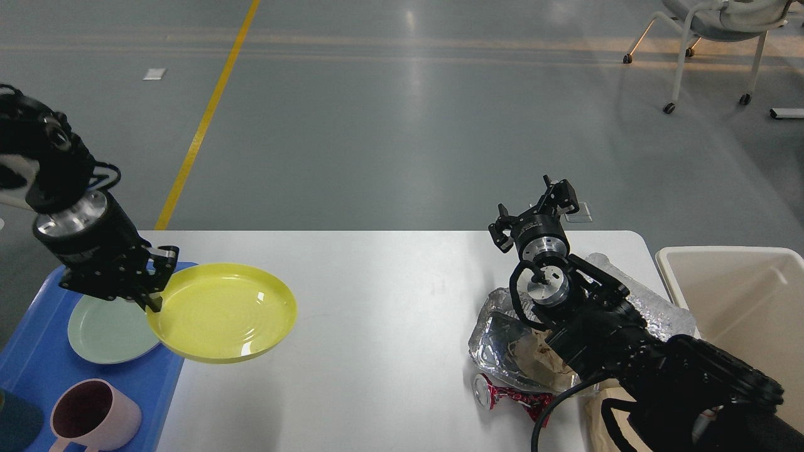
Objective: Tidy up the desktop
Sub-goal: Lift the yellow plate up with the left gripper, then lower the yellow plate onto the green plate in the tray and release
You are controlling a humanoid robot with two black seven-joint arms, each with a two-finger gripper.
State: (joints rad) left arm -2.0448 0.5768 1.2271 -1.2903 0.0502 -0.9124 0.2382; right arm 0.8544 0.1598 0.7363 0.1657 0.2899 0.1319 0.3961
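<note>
Nearest the lower edge, a pink plastic mug [94, 417] with a dark maroon interior stands on the blue plastic tray [38, 361] at the left. A crushed red-and-silver drink can [512, 397] lies on its side at the right; its printing is too crumpled to read. Beside and behind the can sits a heap of crinkled clear plastic wrap and brown paper waste [515, 342], partly hidden by the right arm.

The large smooth white rectangular desktop [389, 301] with rounded corners fills the middle of the view, between the tray and the cream-coloured plastic bin [735, 282] at its right edge.

A pale green round plate [103, 329] rests on the tray. The left gripper [151, 282] is clamped on the rim of a glossy yellow round plastic plate [223, 314], held tilted over the tray edge and the desktop.

The right gripper [534, 213] is raised over the far right part of the desktop, fingers spread and gripping nothing.

Beyond lies grey floor with a yellow painted line [207, 113] and a white wheeled chair [716, 31].
</note>
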